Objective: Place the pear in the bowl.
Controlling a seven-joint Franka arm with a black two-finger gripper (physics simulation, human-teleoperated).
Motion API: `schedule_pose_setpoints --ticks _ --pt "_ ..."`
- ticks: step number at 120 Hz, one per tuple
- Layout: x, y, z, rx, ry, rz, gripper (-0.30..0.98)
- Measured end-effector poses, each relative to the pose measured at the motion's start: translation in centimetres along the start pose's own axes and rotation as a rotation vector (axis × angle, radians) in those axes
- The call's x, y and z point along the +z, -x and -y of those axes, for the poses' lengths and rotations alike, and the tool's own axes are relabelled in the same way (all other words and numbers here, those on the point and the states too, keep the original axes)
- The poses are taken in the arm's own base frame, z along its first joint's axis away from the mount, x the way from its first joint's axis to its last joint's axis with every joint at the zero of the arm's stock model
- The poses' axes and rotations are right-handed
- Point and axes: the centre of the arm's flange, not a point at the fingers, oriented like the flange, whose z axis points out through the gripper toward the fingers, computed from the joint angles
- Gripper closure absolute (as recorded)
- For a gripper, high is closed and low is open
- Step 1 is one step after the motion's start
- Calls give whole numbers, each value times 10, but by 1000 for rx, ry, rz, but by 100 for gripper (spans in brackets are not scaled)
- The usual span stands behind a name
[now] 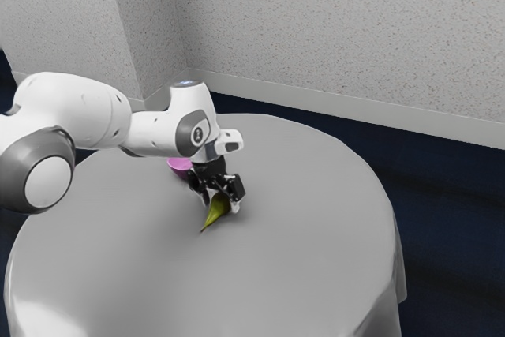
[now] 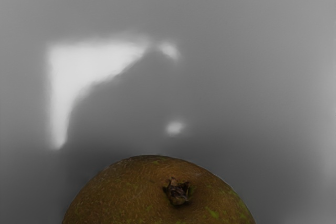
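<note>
Pear (image 2: 152,198) held snugly between the jaws — raise its low-hanging stem (image 1: 203,230) well above the pink bowl (image 1: 177,164) before lowering.

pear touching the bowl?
Apart. The exterior view shows it: the pink bowl sits farther back, its visible rim well clear of the pear, which is at the gripper's lower end.

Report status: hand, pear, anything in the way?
Hand down at the pear, can't confirm grip. Pear outside the pink bowl. Bowl partly hidden behind the arm's wrist end in exterior view; no obstacle seen.
</note>
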Motion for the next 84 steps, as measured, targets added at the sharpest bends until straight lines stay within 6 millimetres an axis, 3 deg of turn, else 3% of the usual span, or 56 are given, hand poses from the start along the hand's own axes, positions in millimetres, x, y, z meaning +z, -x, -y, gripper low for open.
schedule_pose_setpoints --ticks 61,84 --pt "-2 -1 1 35 11 -10 35" --pt "-16 -7 2 46 -1 -34 44"
